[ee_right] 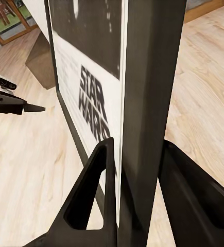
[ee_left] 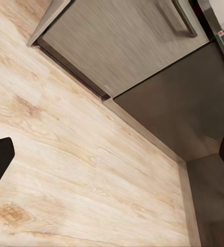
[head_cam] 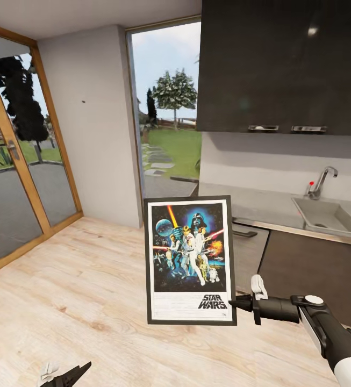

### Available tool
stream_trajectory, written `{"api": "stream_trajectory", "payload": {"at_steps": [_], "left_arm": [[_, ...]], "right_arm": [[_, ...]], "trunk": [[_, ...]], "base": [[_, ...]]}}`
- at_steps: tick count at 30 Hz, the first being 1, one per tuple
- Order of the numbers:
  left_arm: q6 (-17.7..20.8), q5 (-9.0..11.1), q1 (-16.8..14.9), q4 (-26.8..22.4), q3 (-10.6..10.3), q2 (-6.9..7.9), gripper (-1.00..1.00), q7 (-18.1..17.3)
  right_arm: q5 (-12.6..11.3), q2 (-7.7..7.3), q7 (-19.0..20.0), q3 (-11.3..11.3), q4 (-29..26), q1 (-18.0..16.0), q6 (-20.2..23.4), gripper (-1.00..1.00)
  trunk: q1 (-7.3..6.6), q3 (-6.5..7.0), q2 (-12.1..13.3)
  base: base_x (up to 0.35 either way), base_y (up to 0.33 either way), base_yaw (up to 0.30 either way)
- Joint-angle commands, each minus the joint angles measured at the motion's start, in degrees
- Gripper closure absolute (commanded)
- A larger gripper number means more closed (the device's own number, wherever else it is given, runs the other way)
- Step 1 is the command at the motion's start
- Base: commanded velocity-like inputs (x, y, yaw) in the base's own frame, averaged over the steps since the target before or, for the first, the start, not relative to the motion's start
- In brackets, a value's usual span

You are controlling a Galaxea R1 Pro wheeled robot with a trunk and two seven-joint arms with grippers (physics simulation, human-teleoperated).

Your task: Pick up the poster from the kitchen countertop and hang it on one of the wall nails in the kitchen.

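Observation:
The Star Wars poster (head_cam: 190, 259) hangs upright in the air over the wooden floor, its black frame and white border facing me. My right gripper (head_cam: 234, 304) is shut on its lower right edge. In the right wrist view the two dark fingers (ee_right: 91, 190) pinch the frame of the poster (ee_right: 91, 98) from both sides. A tiny dark wall nail (head_cam: 83, 100) sticks out of the pale grey wall, up and to the left. The grey kitchen countertop (head_cam: 261, 207) lies behind the poster to the right. Low at the left, my left gripper (head_cam: 70, 373) is open and holds nothing.
A sink (head_cam: 326, 216) with a tap (head_cam: 323, 181) is set into the countertop, above dark cabinets (head_cam: 309, 274). Dark wall cupboards (head_cam: 283, 64) hang overhead. A wood-framed glass door (head_cam: 14, 161) is at the left and a tall window (head_cam: 164, 113) beside the wall.

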Motion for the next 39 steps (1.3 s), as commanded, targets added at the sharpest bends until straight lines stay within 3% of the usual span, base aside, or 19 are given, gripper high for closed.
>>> {"api": "stream_trajectory", "payload": {"at_steps": [1, 32, 39], "left_arm": [[-0.6, 0.2, -0.1, 0.1, -0.3, 0.02, -1.00, -0.1], [-0.6, 0.2, -0.1, 0.0, -0.3, 0.02, -1.00, -0.1], [-0.6, 0.2, -0.1, 0.0, -0.3, 0.02, -1.00, -0.1]], "right_arm": [[0.0, 0.01, 0.4, -0.1, 0.0, 0.0, 0.8, 1.00], [0.0, 0.01, 0.4, -0.1, 0.0, 0.0, 0.8, 1.00], [0.0, 0.01, 0.4, -0.1, 0.0, 0.0, 0.8, 1.00]], "trunk": [[-0.21, 0.08, 0.3], [-7.01, 5.65, 12.8], [-7.01, 5.65, 12.8]], "base": [[0.000, 0.000, 0.000], [0.000, 0.000, 0.000], [0.000, 0.000, 0.000]]}}
